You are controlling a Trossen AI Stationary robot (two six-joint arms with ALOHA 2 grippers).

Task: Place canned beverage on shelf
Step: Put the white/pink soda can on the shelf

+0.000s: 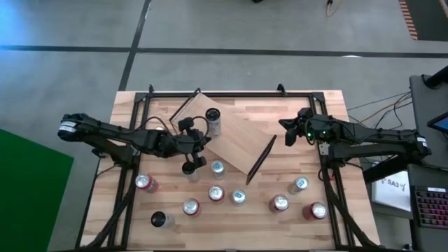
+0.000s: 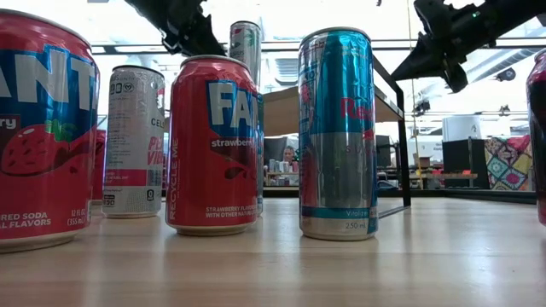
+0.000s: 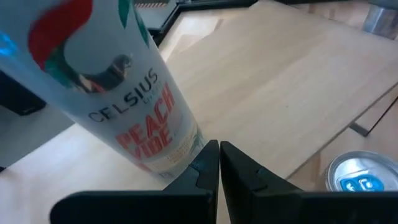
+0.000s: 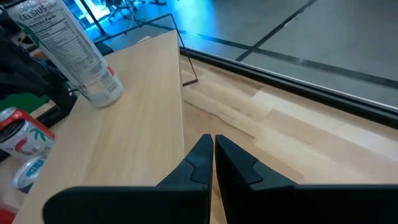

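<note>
Over on the left, the left gripper (image 1: 190, 142) hangs above the table with its fingers pressed together and nothing between them. Right past its fingertips stands the Celsius can (image 3: 118, 93), upright on the shelf (image 1: 234, 143), near the plank's far corner as the arm sees it. That can looks placed already, long axis straight up, and it sits just ahead of this gripper, nearly touching. The cans not yet shelved lie the other way, back on the tabletop behind and beneath the wrist; the nearest is a silver can (image 1: 218, 168) just off the plank's near edge, with a red can (image 1: 215, 193) a little further out.

Across the shelf, the right gripper (image 1: 288, 132) hovers off the plank's other short end, fingers closed and empty too. The Celsius can (image 4: 78, 53) is well apart from it. I judge the left arm the nearer one for that silver can, needing its fingers spread first.
</note>
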